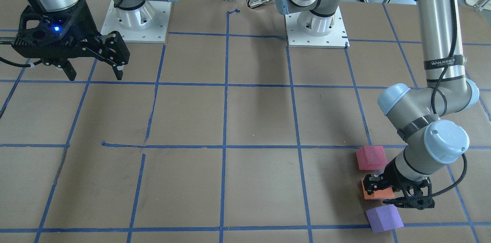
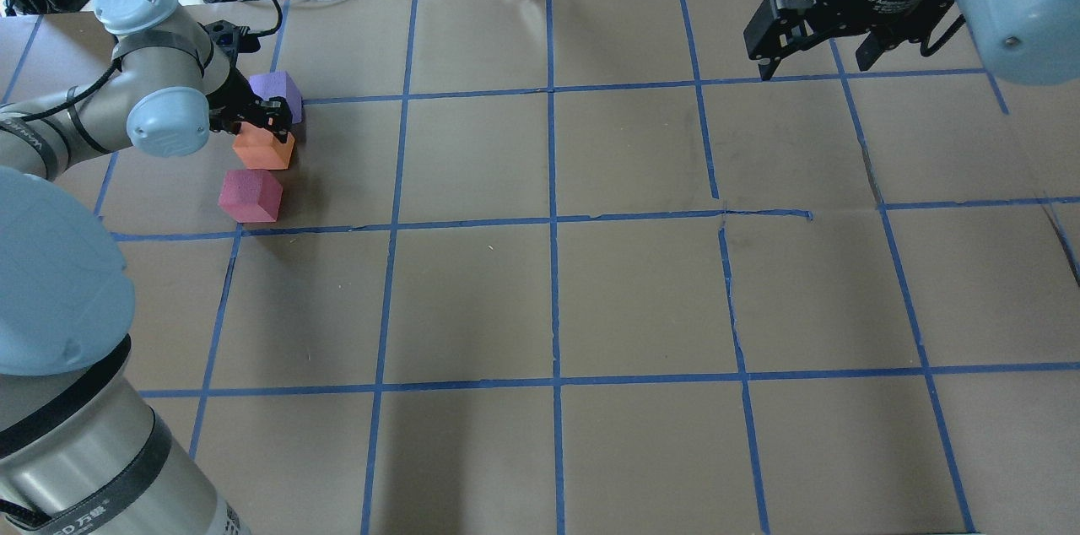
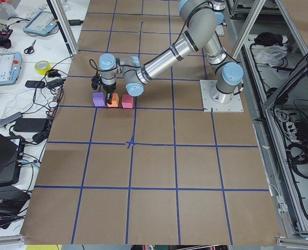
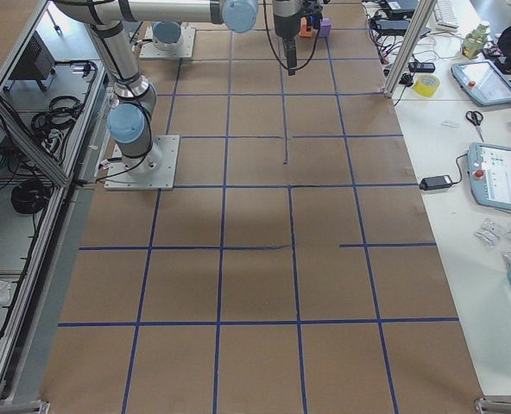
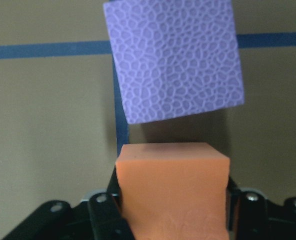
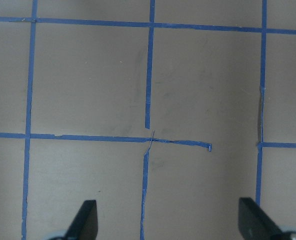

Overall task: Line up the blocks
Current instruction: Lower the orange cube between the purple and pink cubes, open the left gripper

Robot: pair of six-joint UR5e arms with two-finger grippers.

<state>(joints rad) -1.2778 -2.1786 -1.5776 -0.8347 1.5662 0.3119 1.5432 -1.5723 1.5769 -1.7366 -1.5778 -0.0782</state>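
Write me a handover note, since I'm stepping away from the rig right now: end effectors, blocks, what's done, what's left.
Left end effector: shut on the orange block, which seems to rest on the table.
Right end effector: open, empty, far from the blocks.
Blocks: purple block, orange block, pinkish-red block in a rough row on the robot's left side, with small gaps.
Done: row nearly formed.
Left: release orange and withdraw; the purple block sits slightly twisted, so perhaps square it.

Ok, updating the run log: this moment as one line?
left gripper: shut on orange block | purple block, pinkish-red block: either side | right gripper: open, empty
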